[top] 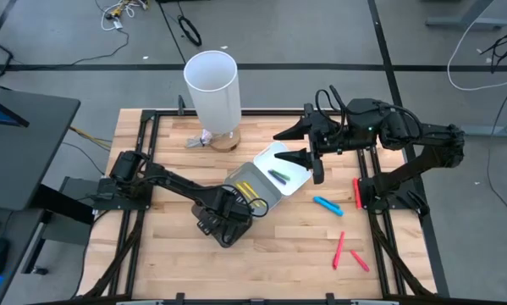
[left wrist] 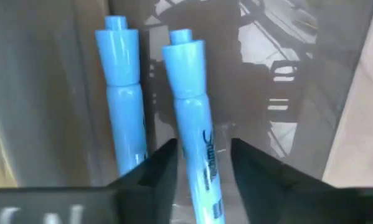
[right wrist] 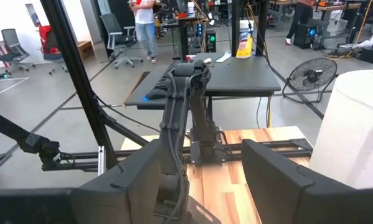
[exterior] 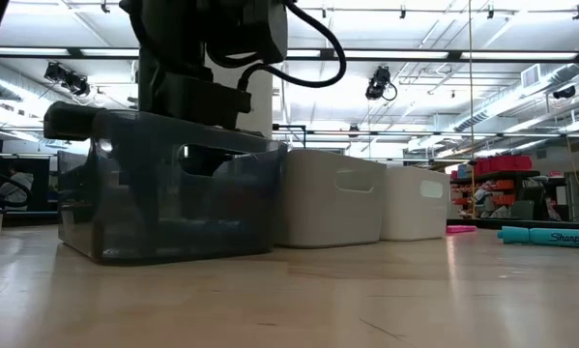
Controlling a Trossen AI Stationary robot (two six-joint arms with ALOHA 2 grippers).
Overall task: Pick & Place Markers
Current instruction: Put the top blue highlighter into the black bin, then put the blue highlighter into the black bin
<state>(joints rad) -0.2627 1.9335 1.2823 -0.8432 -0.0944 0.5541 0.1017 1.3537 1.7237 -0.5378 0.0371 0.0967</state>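
Observation:
My left gripper (top: 228,216) is lowered into the dark tray (exterior: 173,193) and is open. In the left wrist view a blue marker (left wrist: 195,124) lies between its fingers with a small gap on each side. A second blue marker (left wrist: 122,93) lies next to it. Yellow markers (top: 249,188) lie in the grey tray and dark green ones (top: 278,176) in the white tray (top: 291,161). On the table lie a blue marker (top: 327,204) and three red ones (top: 357,193) (top: 338,250) (top: 359,260). My right gripper (top: 294,146) is open above the white tray's far end.
A tall white cylinder (top: 212,89) stands at the table's far edge, left of the right gripper, and also shows in the right wrist view (right wrist: 354,124). The three trays form a slanting row mid-table. Bare wood lies toward the near edge. People move in the room beyond.

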